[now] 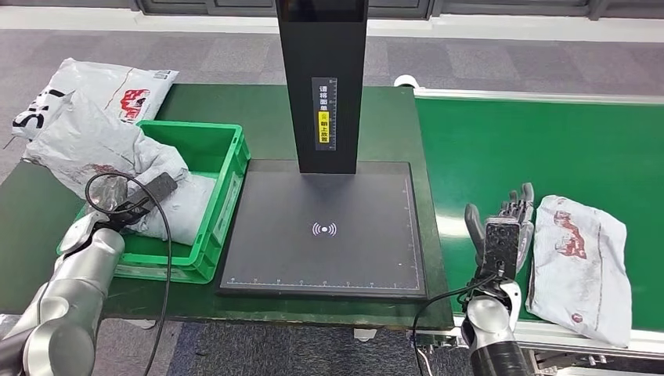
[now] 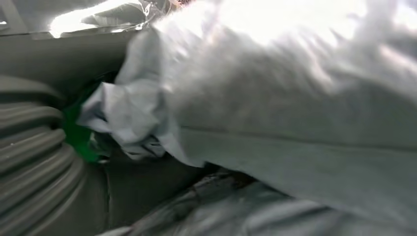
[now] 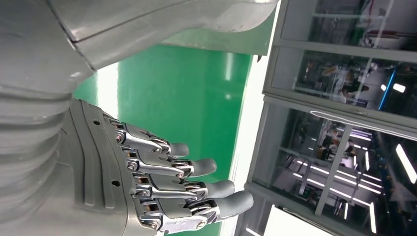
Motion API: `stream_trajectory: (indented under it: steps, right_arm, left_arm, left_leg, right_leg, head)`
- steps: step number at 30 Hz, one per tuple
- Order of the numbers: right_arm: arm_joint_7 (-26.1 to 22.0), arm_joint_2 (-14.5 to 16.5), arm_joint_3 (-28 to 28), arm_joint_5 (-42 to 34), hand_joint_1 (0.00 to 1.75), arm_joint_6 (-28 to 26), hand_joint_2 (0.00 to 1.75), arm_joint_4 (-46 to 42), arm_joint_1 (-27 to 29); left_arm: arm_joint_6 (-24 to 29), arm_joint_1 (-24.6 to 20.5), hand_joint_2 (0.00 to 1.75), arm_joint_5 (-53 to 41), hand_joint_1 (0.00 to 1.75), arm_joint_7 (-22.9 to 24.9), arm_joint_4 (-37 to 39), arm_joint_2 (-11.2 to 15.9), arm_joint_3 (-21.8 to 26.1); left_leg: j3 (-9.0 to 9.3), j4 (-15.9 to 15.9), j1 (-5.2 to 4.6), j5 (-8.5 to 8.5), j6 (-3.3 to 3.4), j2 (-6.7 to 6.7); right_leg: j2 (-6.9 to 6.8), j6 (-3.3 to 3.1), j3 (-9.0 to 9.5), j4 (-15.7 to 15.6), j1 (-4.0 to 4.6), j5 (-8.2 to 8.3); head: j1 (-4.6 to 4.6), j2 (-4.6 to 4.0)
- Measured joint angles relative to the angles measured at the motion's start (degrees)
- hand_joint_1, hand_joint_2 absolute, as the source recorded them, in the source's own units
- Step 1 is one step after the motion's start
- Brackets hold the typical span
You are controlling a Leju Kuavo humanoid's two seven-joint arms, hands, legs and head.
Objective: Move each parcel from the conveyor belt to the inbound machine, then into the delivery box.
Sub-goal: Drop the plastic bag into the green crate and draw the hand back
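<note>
While one white parcel [image 1: 583, 262] lies flat on the green conveyor belt [image 1: 501, 149], the right hand [image 1: 501, 235] stands just beside it, on the side toward the robot's middle. The parcel is long, and its long way runs from near the robot to far from it, much like the way the hand points. The right hand is open with its fingers [image 3: 196, 167] out straight, and it holds nothing. It is much nearer to this parcel than the left hand [image 1: 137, 205] is, so I think the right hand should reach sideways, away from the robot's middle, to take it. Next to the belt is the black inbound machine [image 1: 325, 231], and its flat dark plate has nothing on it. Past that sits the green delivery box [image 1: 227, 192] with white parcels heaped in it. The left hand is down in that box against a parcel [image 2: 275, 98]. I cannot tell if it is holding it or not.
</note>
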Motion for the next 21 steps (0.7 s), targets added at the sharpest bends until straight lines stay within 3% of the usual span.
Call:
stream_trajectory:
  steps: [3,6,8,16,21]
  right_arm:
    - [0.61,-0.05,-0.78,0.15,0.00,0.53,1.75,-0.98,0.38]
    - [0.73,-0.08,-1.57,0.26,0.00,1.14,1.75,-1.65,0.52]
    - [0.70,-0.09,-1.78,0.33,0.00,1.36,1.75,-1.78,0.50]
    - [0.41,-0.07,-2.64,0.76,0.00,1.56,1.75,-1.87,-0.14]
    - [0.29,-0.09,-2.73,0.60,0.00,1.36,1.75,-1.54,-1.28]
  left_arm:
    - [-1.48,-0.06,1.75,7.52,0.00,-5.17,0.16,-0.66,-1.06]
    - [-8.16,0.27,1.75,18.41,0.00,-14.39,-1.17,-1.45,-2.52]
    - [-12.24,0.98,1.75,23.93,0.00,-17.63,-2.92,-1.81,-4.08]
    - [-10.62,3.41,1.75,44.38,0.00,-18.55,-10.52,-4.35,-9.11]
    - [-11.96,3.97,1.75,49.59,0.00,-19.17,-14.59,-5.46,-10.34]
  left_leg:
    - [-0.03,0.00,0.01,0.07,0.04,-0.13]
    - [-0.08,0.00,0.01,0.12,0.09,-0.22]
    - [-0.08,0.01,0.00,0.12,0.09,-0.21]
    - [-0.24,0.04,0.00,0.12,0.09,-0.16]
    - [-0.25,0.03,0.01,0.11,0.08,-0.07]
  right_leg:
    - [-0.14,0.00,0.03,0.00,0.01,0.00]
    - [-0.22,0.03,0.06,0.00,0.01,0.02]
    - [-0.21,0.05,0.06,0.00,0.00,0.05]
    - [-0.10,0.08,-0.11,0.00,0.00,0.10]
    - [-0.01,0.07,-0.19,0.00,0.03,0.10]
  head:
    - [0.00,0.00]
    - [0.00,0.00]
    - [0.00,0.00]
    - [0.00,0.00]
    - [0.00,0.00]
